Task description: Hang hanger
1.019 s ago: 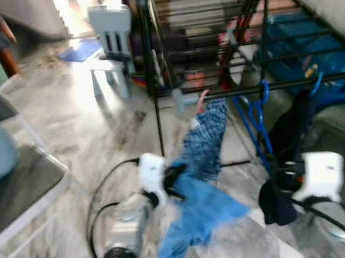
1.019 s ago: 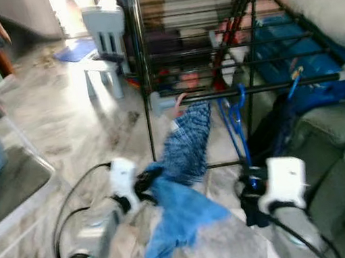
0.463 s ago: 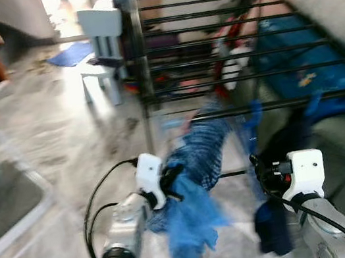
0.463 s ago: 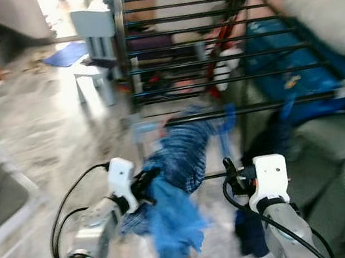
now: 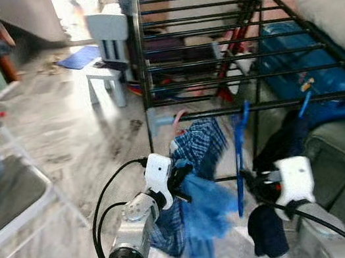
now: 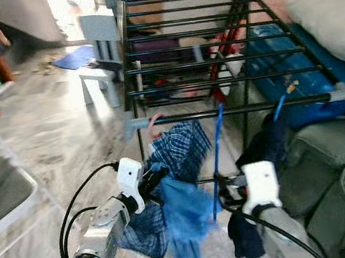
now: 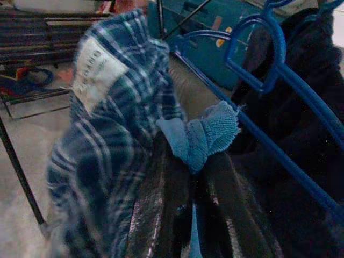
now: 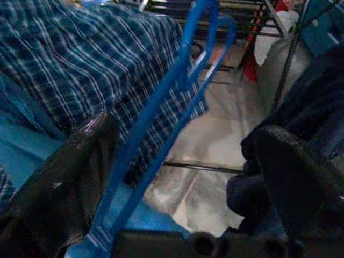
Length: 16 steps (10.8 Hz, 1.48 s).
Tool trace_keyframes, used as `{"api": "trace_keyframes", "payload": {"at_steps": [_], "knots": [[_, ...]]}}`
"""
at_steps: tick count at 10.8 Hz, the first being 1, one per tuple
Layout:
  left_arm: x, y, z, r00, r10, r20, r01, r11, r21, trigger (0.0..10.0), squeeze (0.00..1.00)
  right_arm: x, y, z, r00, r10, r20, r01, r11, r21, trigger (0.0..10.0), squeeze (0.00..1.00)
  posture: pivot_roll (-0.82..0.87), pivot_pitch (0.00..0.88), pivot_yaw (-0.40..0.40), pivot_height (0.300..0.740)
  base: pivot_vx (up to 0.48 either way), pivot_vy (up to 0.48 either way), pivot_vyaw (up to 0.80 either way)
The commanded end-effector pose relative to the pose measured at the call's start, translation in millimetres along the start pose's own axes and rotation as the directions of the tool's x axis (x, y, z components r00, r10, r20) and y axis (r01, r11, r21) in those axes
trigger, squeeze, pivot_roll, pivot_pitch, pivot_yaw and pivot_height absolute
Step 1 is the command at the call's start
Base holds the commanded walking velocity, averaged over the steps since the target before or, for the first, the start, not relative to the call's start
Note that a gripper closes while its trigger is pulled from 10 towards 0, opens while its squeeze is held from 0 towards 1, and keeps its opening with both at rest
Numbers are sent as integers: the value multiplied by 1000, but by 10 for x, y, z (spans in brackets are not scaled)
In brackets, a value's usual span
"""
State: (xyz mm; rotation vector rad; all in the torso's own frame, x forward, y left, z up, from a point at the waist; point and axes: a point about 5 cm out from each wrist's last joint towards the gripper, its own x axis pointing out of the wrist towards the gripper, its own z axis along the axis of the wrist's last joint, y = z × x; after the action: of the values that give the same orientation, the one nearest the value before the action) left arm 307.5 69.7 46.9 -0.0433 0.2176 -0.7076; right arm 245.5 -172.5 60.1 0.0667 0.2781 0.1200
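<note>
Nearest to us, at about seven o'clock, the left gripper [image 5: 180,180] has its fingers [image 7: 161,215] closed on the blue cloth [image 5: 204,213], which is bunched with the plaid garment [image 5: 199,147]. We judge it holds this laundry up so that it can reach the rail.

At about five o'clock, the right gripper [image 8: 188,177] has its fingers spread wide. The blue hanger [image 8: 161,129] passes between them, and we cannot confirm contact. A dark garment [image 5: 269,232] droops beside it.

Beyond, at twelve o'clock, the hanger's hook sits at the front rail of the black drying rack [image 5: 214,61]; whether it rests there, we cannot tell.
</note>
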Motion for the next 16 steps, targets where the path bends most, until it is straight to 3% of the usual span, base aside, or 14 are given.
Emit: {"api": "trace_keyframes", "payload": {"at_steps": [1, 3, 11, 16], "knots": [[44, -31, 60, 1000, -14, 17, 14, 1000, 15, 10000, 0, 50, 12, 20, 1000, 28, -1, -28, 1000, 11, 10000, 0, 15, 0, -73, 740, 0, 0, 0], [51, -38, 54, 1000, -9, 12, 9, 1000, -9, 10000, 0, 112, 84, 25, 998, 69, -12, -69, 998, 13, 10000, 0, 26, 0, -81, 740, 0, 0, 0], [63, -79, 23, 999, -31, -11, 31, 999, -8, 10000, 0, 128, -76, -34, 998, -60, -37, 60, 998, -7, 10000, 0, 17, 0, -77, 740, 0, 338, 0], [72, -99, 35, 999, -43, -4, 43, 999, 9, 10000, 0, 152, -103, -36, 995, -89, -42, 88, 996, -15, 10000, 0, 14, 0, -73, 740, 0, 0, 0]]}}
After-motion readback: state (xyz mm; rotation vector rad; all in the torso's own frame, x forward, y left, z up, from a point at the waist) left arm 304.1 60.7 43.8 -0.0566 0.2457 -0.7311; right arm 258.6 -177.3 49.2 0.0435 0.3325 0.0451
